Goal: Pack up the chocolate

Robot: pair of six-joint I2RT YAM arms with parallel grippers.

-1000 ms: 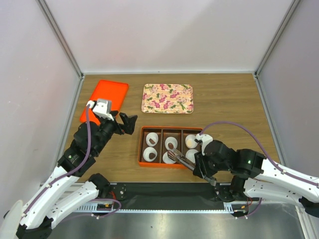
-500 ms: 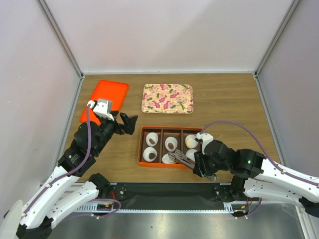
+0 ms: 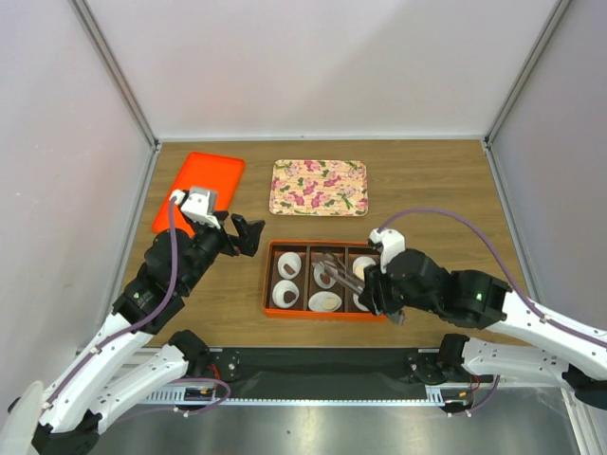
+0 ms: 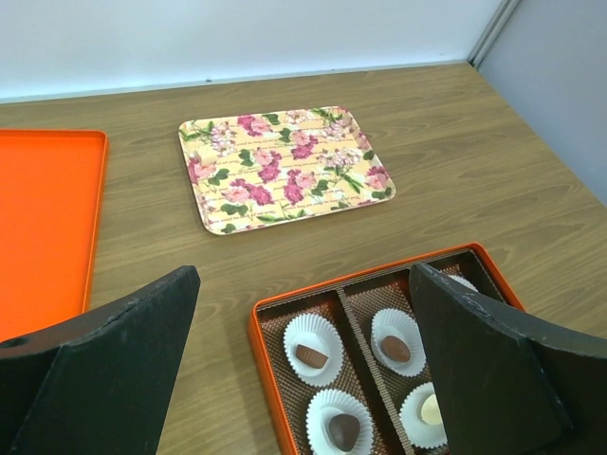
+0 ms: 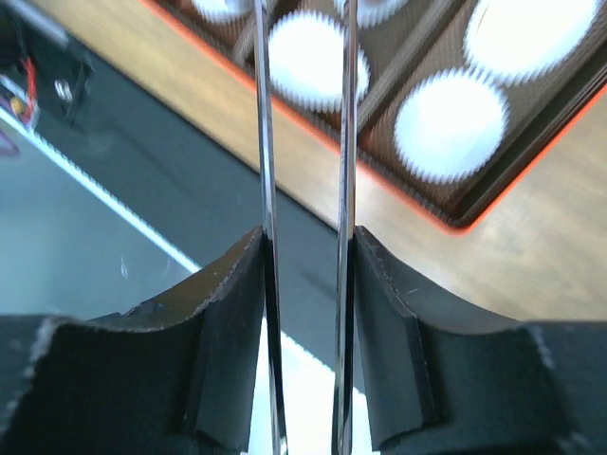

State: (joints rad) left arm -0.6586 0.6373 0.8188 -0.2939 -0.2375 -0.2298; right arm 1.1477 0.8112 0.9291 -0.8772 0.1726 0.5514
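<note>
An orange box (image 3: 268,282) holds white paper cups. Dark chocolates lie in the far left cup (image 3: 287,269) and near left cup (image 3: 285,296); the left wrist view shows them (image 4: 311,356) (image 4: 343,431), one more in the far middle cup (image 4: 395,349), and a pale lump (image 4: 432,409) in the near middle cup. My right gripper (image 3: 373,289) is shut on metal tongs (image 3: 337,268) whose tips hover over the far middle cup. The right wrist view shows the tong blades (image 5: 266,142) between my fingers; their tips are cut off. My left gripper (image 3: 245,235) is open and empty, left of the box.
A floral tray (image 3: 319,187) lies behind the box and an orange tray (image 3: 199,190) at the far left. In the right wrist view the table's near edge and the dark base rail (image 5: 171,180) lie under the tongs.
My right gripper has swung the tongs from the near middle cup toward the far middle cup, uncovering the pale lump. The left arm has barely moved.
</note>
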